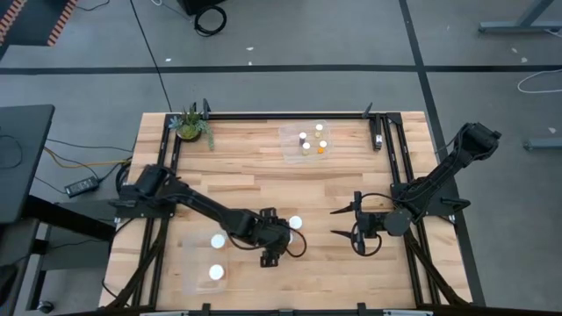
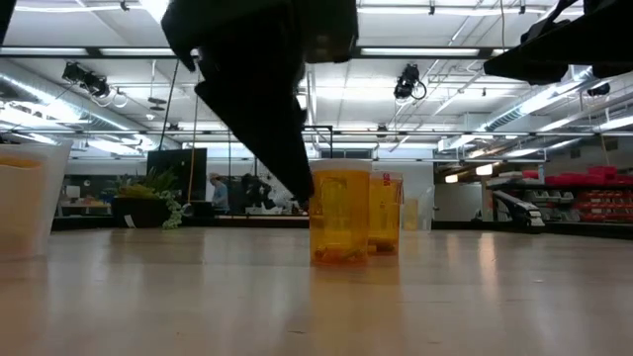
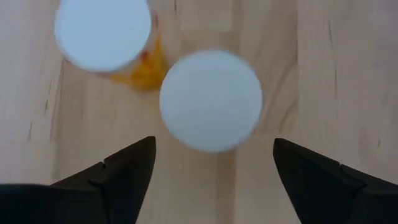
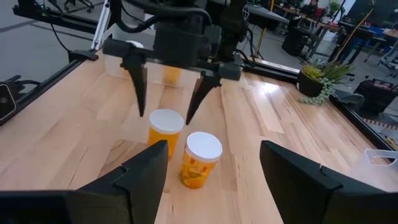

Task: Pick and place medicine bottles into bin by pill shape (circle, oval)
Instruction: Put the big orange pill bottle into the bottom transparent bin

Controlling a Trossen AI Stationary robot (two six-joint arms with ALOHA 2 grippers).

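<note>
Two orange bottles with white caps stand upright side by side on the table, one [image 4: 165, 128] under my left gripper and one [image 4: 200, 159] beside it; the second also shows in the high view [image 1: 295, 223]. My left gripper [image 4: 169, 102] is open and points down. Its fingers stand on either side of the first bottle's cap [image 3: 210, 99], just above it, and touch nothing. My right gripper [image 1: 337, 221] is open and empty. It lies level to the right of the two bottles and points at them.
A clear bin [image 1: 195, 263] at the near left holds two wide white-capped bottles [image 1: 217, 240]. A second clear bin [image 1: 290, 149] at the far middle holds several small bottles. A green potted plant [image 1: 190, 125] stands at the far left corner. Bare wood lies between.
</note>
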